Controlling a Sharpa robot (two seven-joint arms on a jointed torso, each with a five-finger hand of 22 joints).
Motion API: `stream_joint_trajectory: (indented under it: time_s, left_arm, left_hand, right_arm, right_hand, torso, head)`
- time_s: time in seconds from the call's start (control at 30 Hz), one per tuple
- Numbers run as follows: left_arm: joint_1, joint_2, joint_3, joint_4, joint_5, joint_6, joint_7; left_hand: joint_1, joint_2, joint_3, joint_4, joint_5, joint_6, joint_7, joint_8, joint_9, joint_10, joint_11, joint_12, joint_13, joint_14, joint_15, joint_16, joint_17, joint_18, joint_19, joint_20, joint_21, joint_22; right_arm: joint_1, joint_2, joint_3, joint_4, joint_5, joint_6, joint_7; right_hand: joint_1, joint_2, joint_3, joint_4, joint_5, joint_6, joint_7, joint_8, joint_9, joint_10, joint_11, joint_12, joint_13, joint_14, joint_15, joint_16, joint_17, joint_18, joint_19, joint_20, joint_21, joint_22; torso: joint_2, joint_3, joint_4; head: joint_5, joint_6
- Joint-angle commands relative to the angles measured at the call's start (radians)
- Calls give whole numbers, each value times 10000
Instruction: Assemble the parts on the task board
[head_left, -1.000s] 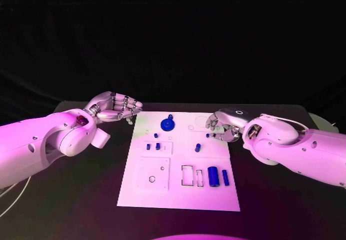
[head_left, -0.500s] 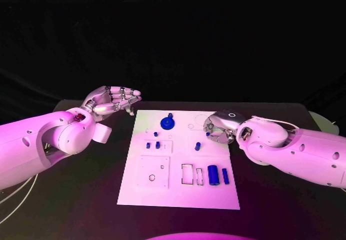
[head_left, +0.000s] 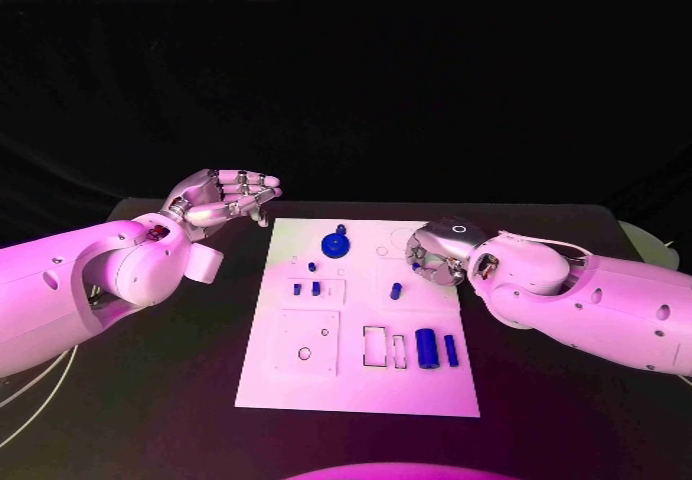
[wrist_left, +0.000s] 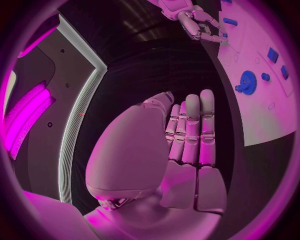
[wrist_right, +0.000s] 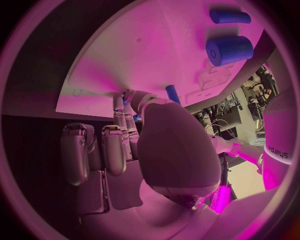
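Right hand (head_left: 437, 255) sits over the task board's (head_left: 361, 390) right edge, fingers apparently pinching a small blue part (head_left: 415, 268); left hand (head_left: 224, 205), curled and empty, hangs off the board's far-left corner.

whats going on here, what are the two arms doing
A robot is assembling small blue parts on a white task board. Its right robot hand is down at the board's right edge, fingertips at a small blue part; whether it grips it is unclear. The left robot hand hovers off the board's far left corner, holding nothing.
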Motion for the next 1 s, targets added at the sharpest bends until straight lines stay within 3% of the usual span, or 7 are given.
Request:
stream_joint_trajectory:
  time_s: [0.03,0.23,0.47,1.0]
  left_arm:
    - [12,10,6,35,128,8,159]
    - [12,13,6,34,128,14,126]
    - [11,10,5,13,128,19,72]
    - [11,20,4,-103,128,10,5]
  left_hand:
    - [92,12,35,-13,61,9,26,57,-14,42,14,53,5,-26,-45,-62,-8,73,24,-22,-40,-6]
    - [131,0,114,-67,61,-5,39,54,-22,30,22,69,-3,-23,-46,-69,-28,71,36,-30,-23,5]
    - [130,-35,166,-99,61,-40,62,39,-34,-12,38,67,-16,-25,-37,-79,-48,68,38,-33,-7,18]
    - [83,-95,258,-142,61,-147,110,-9,-65,-122,82,57,-46,-41,-7,-94,-85,60,20,-16,11,37]
  right_arm:
    - [-139,17,-83,1,-390,474,-233]
    - [-174,6,-84,91,-583,180,-342]
    - [-190,-37,-82,210,-722,-478,-503]
    - [-117,-359,-1,727,-742,-1407,-690]
  right_hand:
    - [109,250,74,-196,-43,181,-56,115,75,242,-110,99,84,602,-98,39,619,-56,527,-85,95,2078]
    - [48,392,197,-385,-59,250,-92,181,156,391,-159,74,98,604,-143,33,609,-79,572,-145,182,2135]
    - [-22,375,216,-428,-69,234,-87,181,175,384,-153,32,89,593,-145,8,553,-109,636,-155,303,2205]
    - [-358,370,213,-476,-278,239,-127,227,269,451,-170,-79,78,592,-154,-10,518,-153,728,-167,475,2309]
  torso:
    - [1,1,-4]
    - [-1,-1,0]
    - [3,1,-2]
    - [-4,0,-18]
  head:
    - [-6,-20]
    - [-24,-18]
    - [-22,-5]
    - [-19,6]
